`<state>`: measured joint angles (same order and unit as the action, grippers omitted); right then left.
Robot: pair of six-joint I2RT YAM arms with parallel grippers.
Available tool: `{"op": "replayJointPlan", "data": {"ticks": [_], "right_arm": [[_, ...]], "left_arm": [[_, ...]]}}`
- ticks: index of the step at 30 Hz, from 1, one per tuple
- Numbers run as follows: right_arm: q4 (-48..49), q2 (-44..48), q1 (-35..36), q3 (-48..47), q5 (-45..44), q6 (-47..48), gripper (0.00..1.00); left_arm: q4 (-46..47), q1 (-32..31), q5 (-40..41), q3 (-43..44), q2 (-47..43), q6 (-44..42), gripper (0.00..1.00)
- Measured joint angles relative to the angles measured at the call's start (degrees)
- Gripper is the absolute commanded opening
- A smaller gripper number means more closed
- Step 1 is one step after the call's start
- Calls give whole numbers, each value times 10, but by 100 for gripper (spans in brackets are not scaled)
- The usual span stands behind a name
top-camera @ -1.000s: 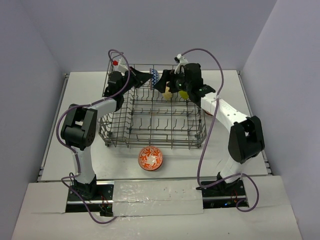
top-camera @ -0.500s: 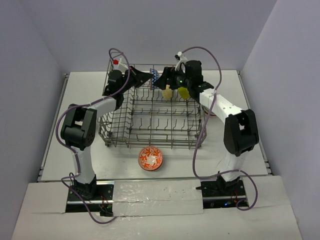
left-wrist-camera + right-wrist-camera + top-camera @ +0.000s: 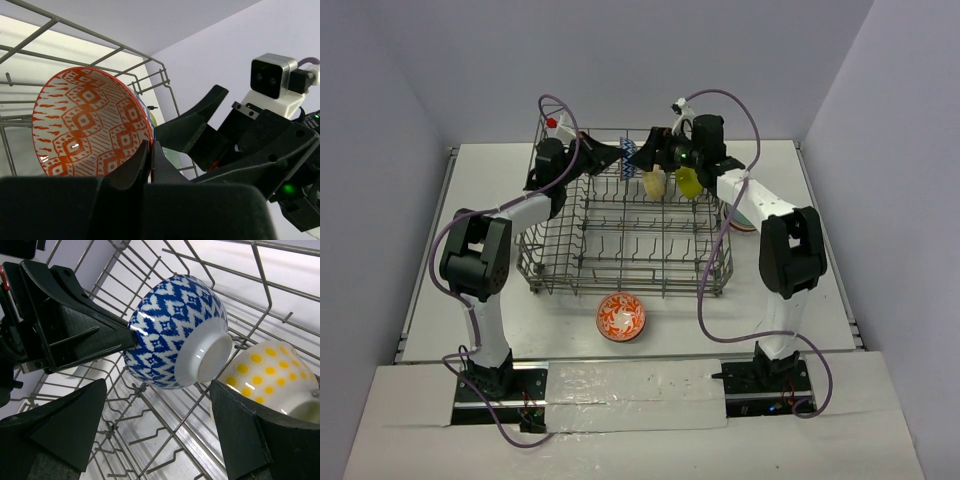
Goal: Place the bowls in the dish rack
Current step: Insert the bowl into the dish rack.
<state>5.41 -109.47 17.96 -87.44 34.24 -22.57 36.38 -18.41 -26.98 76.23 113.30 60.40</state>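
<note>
The left claw (image 3: 150,148) is closed tight, its two black fingers pinching the rim of the blue-white bowl (image 3: 175,332). The left wrist view looks into that bowl and shows an orange-red diamond pattern inside. The right wrist view shows its blue-and-white outside and plain white foot. The bowl is held on edge, foot turned toward the right claw (image 3: 157,390), over the far row of the dish rack (image 3: 620,283); whether it touches any tine I cannot tell.

The right claw faces it from the other side, jaws spread wide with nothing in them. In its own wrist view one finger sits low on the left and the other low on the right, and the blue-white bowl shows between them, apart from both.

Just beside the blue-white bowl, a pale yellow bowl (image 3: 265,375) with darker yellow dots stands on edge among the tines, partly behind one finger of the right claw. From above, a lime bowl (image 3: 689,182) stands next to it on the right, in the same far row.

The rack sits in the middle of the white desk (image 3: 560,325). On the desk just in front of the rack's near wall lies a red-white bowl (image 3: 621,317), mouth up, well apart from both claws.
</note>
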Motion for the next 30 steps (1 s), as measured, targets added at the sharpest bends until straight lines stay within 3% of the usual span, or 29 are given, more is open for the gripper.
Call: {"op": "replayJointPlan", "data": {"ticks": [18, 30], "right_arm": [[19, -44, -2, -17, 34, -26, 91], [49, -45, -3, -23, 60, -47, 82]], "left_arm": [[-9, 3, -13, 0, -3, -3, 1], [-13, 4, -18, 0, -5, -3, 2]]}}
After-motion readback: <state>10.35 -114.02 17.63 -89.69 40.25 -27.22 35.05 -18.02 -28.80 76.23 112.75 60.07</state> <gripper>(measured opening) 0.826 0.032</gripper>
